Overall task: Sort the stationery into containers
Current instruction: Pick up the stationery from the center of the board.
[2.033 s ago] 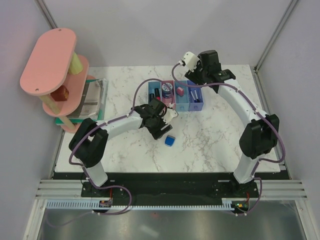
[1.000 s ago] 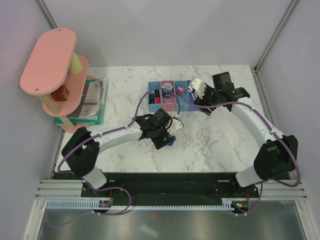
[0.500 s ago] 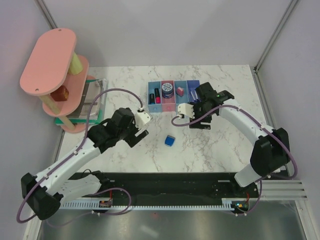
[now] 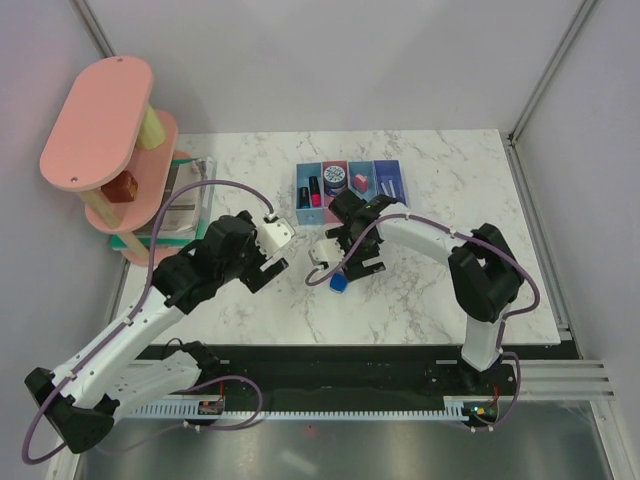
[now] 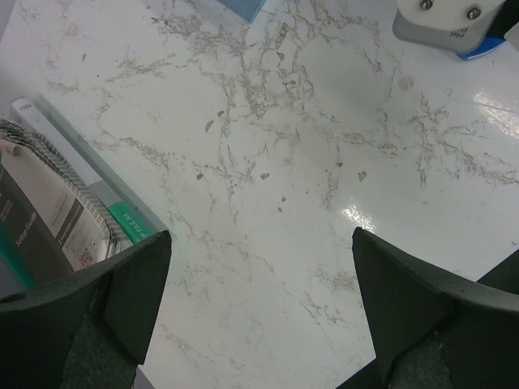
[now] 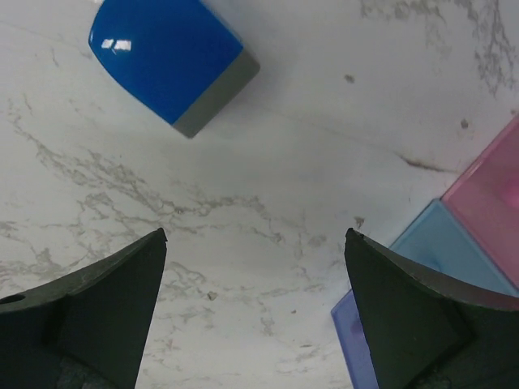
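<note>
Just past the tips of the right pincer (image 6: 255,243) lies the blue wedge block (image 6: 166,61), alone on the marble table (image 6: 268,186). The pincer's two fingers are spread wide with only table between them, so it grips nothing.

On the other side of this pincer are the bins (image 4: 350,182), four of them joined in a row. Seen from above, two markers (image 4: 309,190) are in the first light blue bin. The round blue roll (image 4: 335,178) is in the pink one and the pink eraser (image 4: 359,184) is in the next light blue one. A thin pen (image 4: 388,185) shows in the purple-blue one, but it is hard to make out.

The left pincer (image 4: 268,268) is spread wide too and grips nothing. It hangs over bare table, well apart from the block. On its side away from the block sits a clear box (image 4: 188,195) of booklets, and past that is the pink shelf tower (image 4: 98,120).

From the left wrist, the white camera box (image 5: 442,20) on the right arm covers most of the block — only a blue sliver peeks out. From the right wrist, the bins are cut off at the edge, so only their corners show. The marker caps are too small to tell apart well.

The block's long side runs on a slant. Its round blue end points away from the bins and its flat grey end faces them. The bins' long sides point away from the arms' bases.
</note>
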Controlling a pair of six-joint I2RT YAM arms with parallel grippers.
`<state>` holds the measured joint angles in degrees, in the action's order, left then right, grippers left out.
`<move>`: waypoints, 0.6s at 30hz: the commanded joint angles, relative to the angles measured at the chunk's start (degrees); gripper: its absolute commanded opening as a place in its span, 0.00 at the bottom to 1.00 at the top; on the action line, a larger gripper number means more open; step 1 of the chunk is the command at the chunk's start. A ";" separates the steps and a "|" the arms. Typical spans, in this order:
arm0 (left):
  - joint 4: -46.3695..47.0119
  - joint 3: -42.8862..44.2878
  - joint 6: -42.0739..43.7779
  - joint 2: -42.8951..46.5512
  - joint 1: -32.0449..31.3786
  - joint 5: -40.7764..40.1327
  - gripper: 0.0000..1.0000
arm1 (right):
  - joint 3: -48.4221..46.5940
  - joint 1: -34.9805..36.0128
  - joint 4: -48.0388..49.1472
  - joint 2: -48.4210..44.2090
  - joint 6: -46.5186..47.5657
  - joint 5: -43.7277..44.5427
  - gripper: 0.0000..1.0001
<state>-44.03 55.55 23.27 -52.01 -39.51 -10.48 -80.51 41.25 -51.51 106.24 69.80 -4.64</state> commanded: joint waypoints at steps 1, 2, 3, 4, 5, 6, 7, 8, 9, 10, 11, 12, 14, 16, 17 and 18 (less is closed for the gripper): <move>-1.14 1.93 2.66 0.07 0.04 -1.38 1.00 | -2.11 3.04 2.81 3.62 3.67 0.77 0.98; -1.06 2.19 2.66 -0.11 0.04 -1.38 1.00 | -2.02 3.56 2.90 4.06 4.11 1.47 0.98; -1.14 2.28 2.66 -0.20 0.04 -1.38 1.00 | -1.93 4.53 2.90 4.42 5.33 1.65 0.98; -1.14 2.37 2.75 -0.20 0.04 -1.38 1.00 | -1.24 4.97 3.08 4.59 6.13 1.83 0.98; -1.14 2.28 2.84 -0.29 0.04 -1.47 1.00 | -0.79 5.50 3.17 4.68 6.75 2.27 0.98; -1.06 2.20 2.92 -0.20 0.04 -1.47 1.00 | -0.44 6.37 3.25 4.68 7.45 2.88 0.98; -0.97 2.11 2.84 -0.29 0.04 -1.47 1.00 | -0.09 6.73 3.17 4.86 8.59 3.23 0.98; -1.06 1.76 2.92 -0.29 0.04 -1.39 1.00 | -0.09 6.99 3.17 4.95 9.03 3.33 0.98; -0.88 1.58 2.92 -0.29 0.04 -1.30 1.00 | -0.17 7.43 3.17 5.21 9.30 3.50 0.98; -0.97 1.49 2.75 -0.20 0.13 -1.21 1.00 | -0.43 7.61 3.17 5.64 9.82 3.41 0.98; -0.88 1.32 2.66 -0.11 0.13 -1.21 1.00 | -0.52 7.70 3.08 6.00 10.09 3.41 0.98; -0.71 1.14 2.66 -0.02 0.22 -1.04 1.00 | -0.61 8.05 2.99 6.17 10.35 3.50 0.98; -0.62 0.97 2.66 0.06 0.39 -1.03 1.00 | -0.61 8.31 2.82 6.88 11.06 3.50 0.98; -0.62 0.96 2.92 0.07 0.48 -1.38 1.00 | -0.35 9.02 2.73 7.32 11.50 3.24 0.98; -0.62 0.96 3.01 0.07 0.57 -1.47 1.00 | -0.18 9.19 2.55 7.32 11.85 3.24 0.98; -0.62 0.96 3.01 0.07 0.57 -1.47 1.00 | 0.00 9.72 2.46 7.49 12.02 3.15 0.98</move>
<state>-44.95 55.57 24.18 -52.23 -39.33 -10.72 -80.66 49.67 -48.58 112.95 79.02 -1.41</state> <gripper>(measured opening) 0.993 0.981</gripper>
